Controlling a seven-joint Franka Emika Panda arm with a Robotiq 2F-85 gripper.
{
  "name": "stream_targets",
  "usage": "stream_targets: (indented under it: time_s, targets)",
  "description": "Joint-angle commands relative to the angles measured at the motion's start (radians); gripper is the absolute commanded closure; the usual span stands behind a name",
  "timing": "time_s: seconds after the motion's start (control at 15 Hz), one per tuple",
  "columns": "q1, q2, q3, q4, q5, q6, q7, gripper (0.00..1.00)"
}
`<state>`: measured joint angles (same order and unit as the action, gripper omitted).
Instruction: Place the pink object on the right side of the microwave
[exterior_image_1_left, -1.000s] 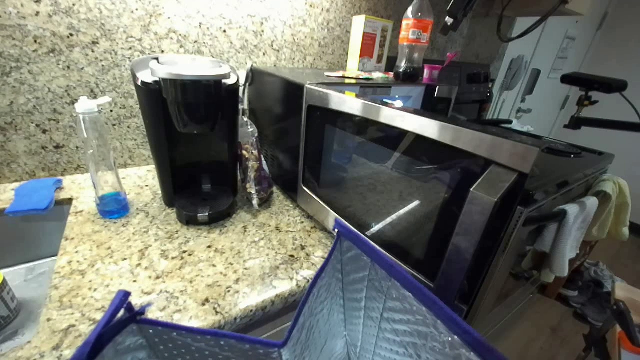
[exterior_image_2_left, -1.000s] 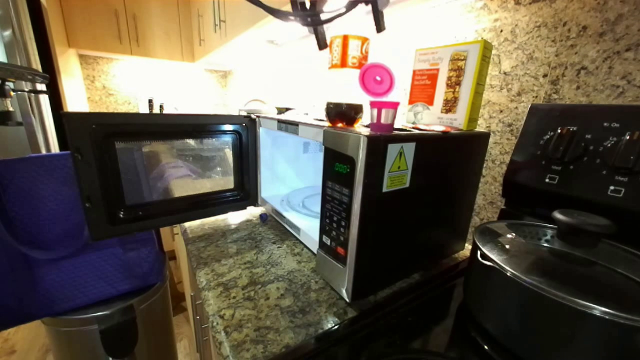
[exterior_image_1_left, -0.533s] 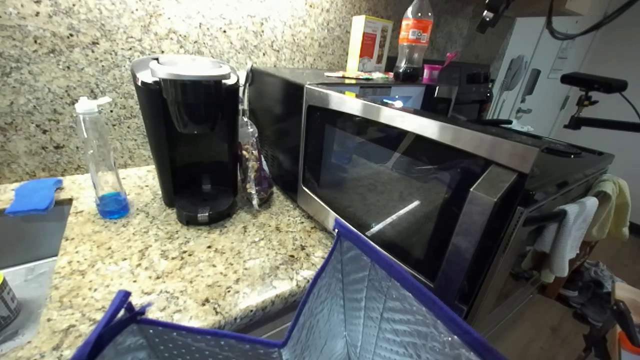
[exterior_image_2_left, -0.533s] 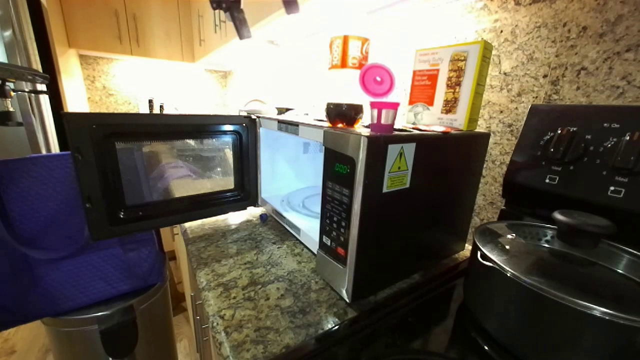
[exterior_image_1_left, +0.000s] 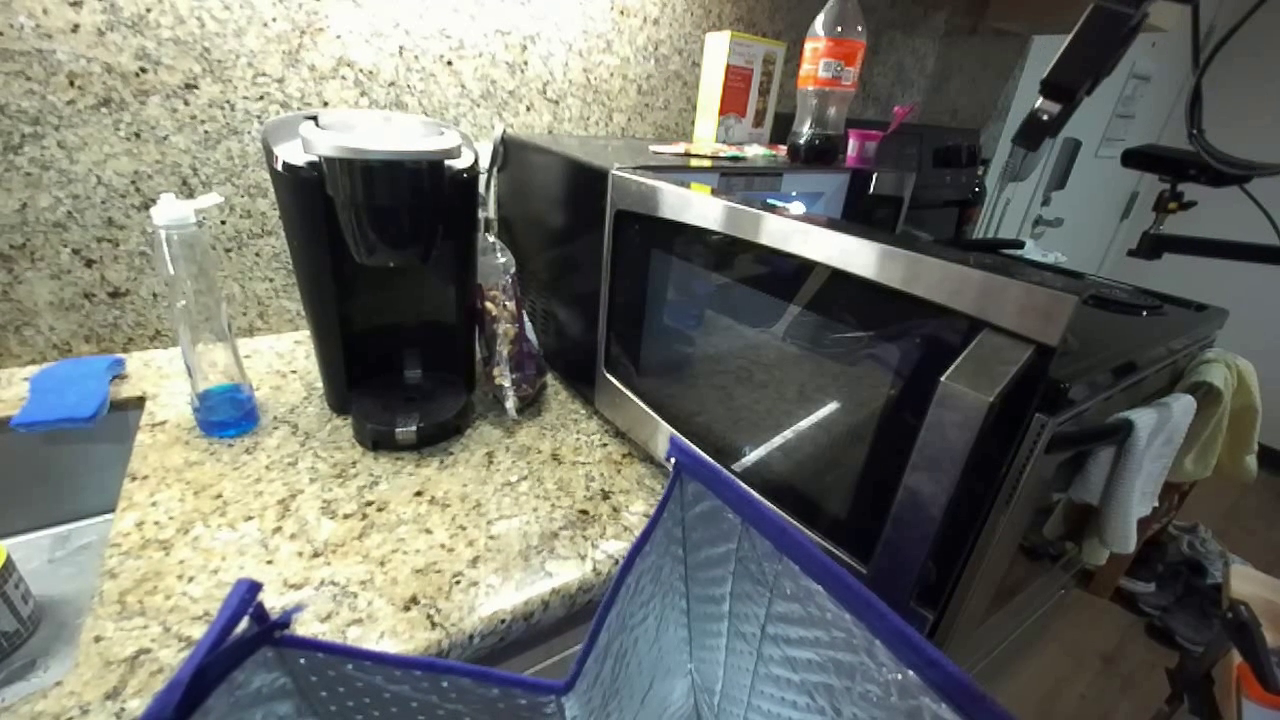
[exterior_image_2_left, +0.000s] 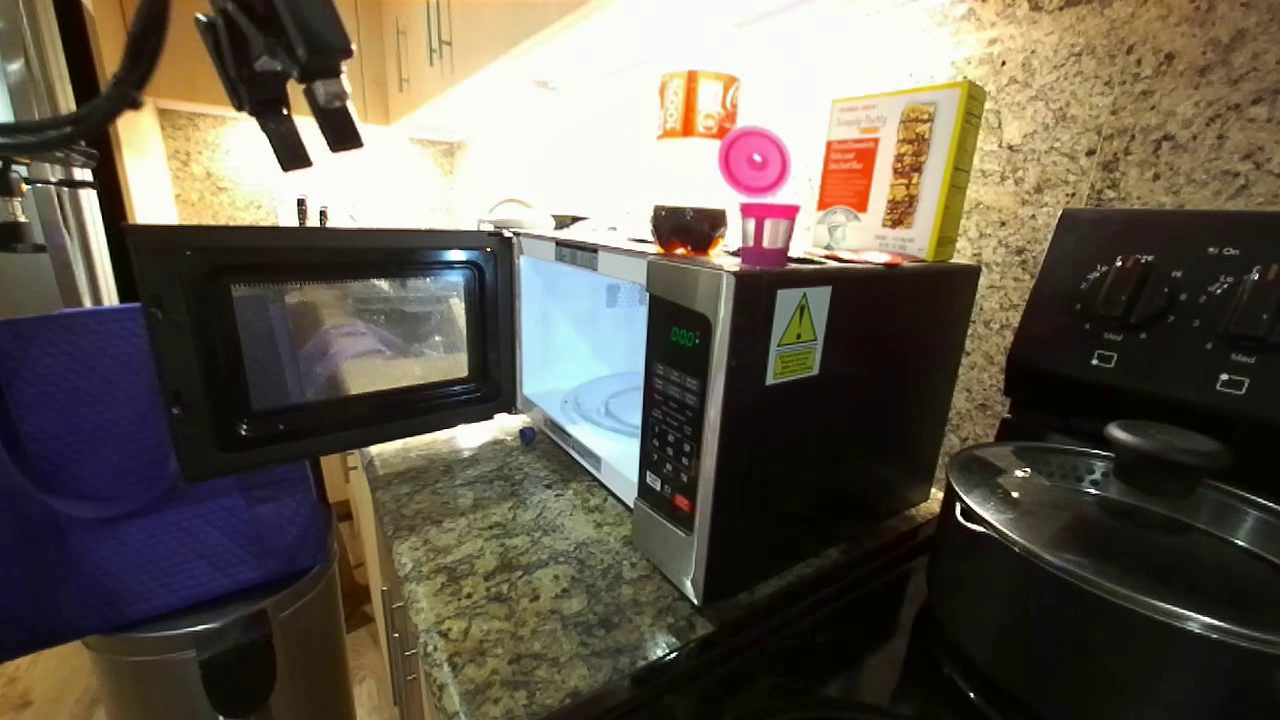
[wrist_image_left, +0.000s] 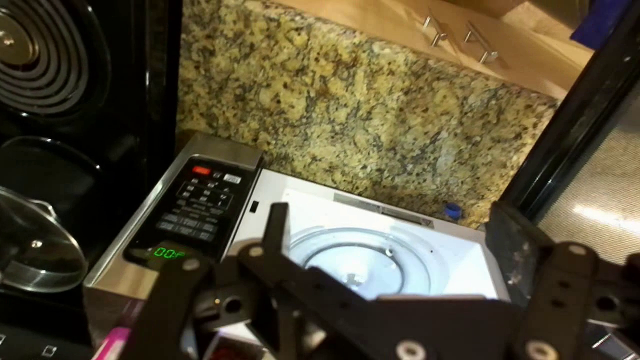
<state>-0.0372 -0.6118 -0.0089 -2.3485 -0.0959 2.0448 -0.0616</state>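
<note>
Lower and further left than a moment ago in an exterior view, the hand (exterior_image_2_left: 318, 150) hangs at the upper left of the frame, tips downward. Its fingers (wrist_image_left: 276, 225) are spread; between them, the wrist view shows the white inside of the microwave (exterior_image_2_left: 840, 430). Its door (exterior_image_2_left: 350, 335) is swung open toward the left of the frame. Well apart from the hand, the pink cup (exterior_image_2_left: 767, 235), lid (exterior_image_2_left: 755, 160) flipped up, stands upright on top of the microwave, by the front corner over the keypad (exterior_image_2_left: 669, 420). Just left of it stands an orange-labelled bottle (exterior_image_2_left: 698, 104); to its right, a box (exterior_image_2_left: 890, 170). Bench (exterior_image_2_left: 540, 590) fills the lower middle. Lower right, a pot (exterior_image_2_left: 1080, 600) sits on the stove (exterior_image_2_left: 1060, 400). At the left in an exterior view, a coffee maker (exterior_image_1_left: 390, 230) stands on the bench.
</note>
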Motion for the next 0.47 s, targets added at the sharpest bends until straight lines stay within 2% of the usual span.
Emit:
stream_targets:
  time_s: [0.0,0.13,0.4]
  targets:
    - [0.028,-0.056,0.006,-0.095,0.063,0.039,0.067,0.0]
    - [0.024,-0.049,0.006,-0.102,0.084,0.022,0.102,0.0]
    - [0.022,-0.037,0.003,-0.09,0.074,0.007,0.083,0.0]
